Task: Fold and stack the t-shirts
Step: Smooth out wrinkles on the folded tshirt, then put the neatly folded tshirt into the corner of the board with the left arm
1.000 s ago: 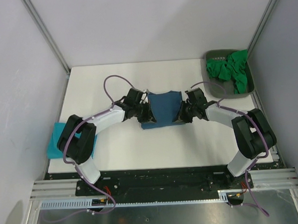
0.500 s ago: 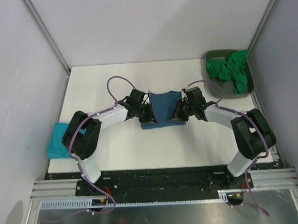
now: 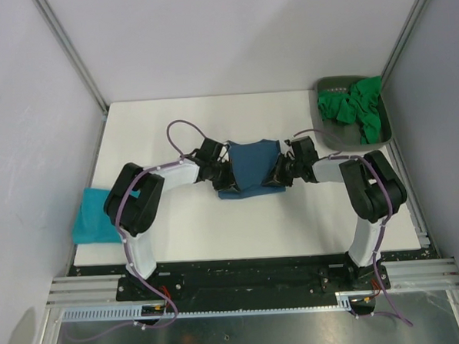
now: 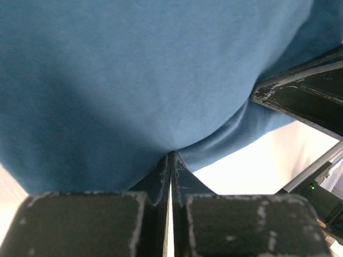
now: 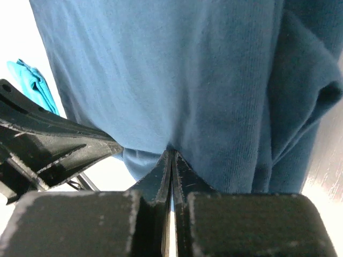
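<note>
Overhead only — tray (image 3: pixel 336 136), green t-shirts (image 3: pixel 357 107); everywhere, blue t-shirt (image 3: pixel 251 165)

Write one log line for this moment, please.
left gripper: shut on blue t-shirt | right gripper: shut on it | green t-shirts: in tray

The blue shirt (image 4: pixel 134 80) runs off both close views; the left arm (image 3: pixel 139 211) hides part of the turquoise shirt (image 3: pixel 92 221), eight o'clock.
</note>
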Controlling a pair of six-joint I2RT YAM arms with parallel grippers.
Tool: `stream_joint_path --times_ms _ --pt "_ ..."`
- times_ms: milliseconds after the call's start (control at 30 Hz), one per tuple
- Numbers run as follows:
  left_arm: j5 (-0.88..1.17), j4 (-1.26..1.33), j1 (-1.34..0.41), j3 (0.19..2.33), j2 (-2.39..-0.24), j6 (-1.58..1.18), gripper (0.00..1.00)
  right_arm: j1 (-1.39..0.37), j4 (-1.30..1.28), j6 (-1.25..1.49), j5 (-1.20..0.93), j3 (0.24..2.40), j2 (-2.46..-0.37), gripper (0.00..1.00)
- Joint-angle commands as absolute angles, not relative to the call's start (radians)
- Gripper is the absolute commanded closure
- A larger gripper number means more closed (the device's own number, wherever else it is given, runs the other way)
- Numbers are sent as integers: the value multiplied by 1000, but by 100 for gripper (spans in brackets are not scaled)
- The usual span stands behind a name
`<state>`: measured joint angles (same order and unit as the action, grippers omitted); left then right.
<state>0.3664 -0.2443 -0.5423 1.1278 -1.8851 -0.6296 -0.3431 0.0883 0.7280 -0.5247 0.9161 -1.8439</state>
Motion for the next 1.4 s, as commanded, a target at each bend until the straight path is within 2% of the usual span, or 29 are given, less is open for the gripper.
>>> stream_joint_path --times_ms 0,433,933,1133,1233,1367 --pt "330 -230 -508 1144 -1907 -618 100 -324 141 694 -539 920 -1874 98" --pt "376 -232 -488 1107 -1736 -637 100 -324 -39 667 -488 931 -1658 90" --pt "283 -230 -398 995 -1744 -681 100 -299 60 688 -528 777 -1747 93" --pt "278 -231 -371 970 -1683 -669 100 -295 46 698 -529 770 -1699 92" --pt "272 -247 -349 975 -1611 -647 97 -295 16 696 -495 792 -1621 84" --pt "243 -297 -315 978 -1525 -612 89 -295 -113 640 -346 883 -1547 59"
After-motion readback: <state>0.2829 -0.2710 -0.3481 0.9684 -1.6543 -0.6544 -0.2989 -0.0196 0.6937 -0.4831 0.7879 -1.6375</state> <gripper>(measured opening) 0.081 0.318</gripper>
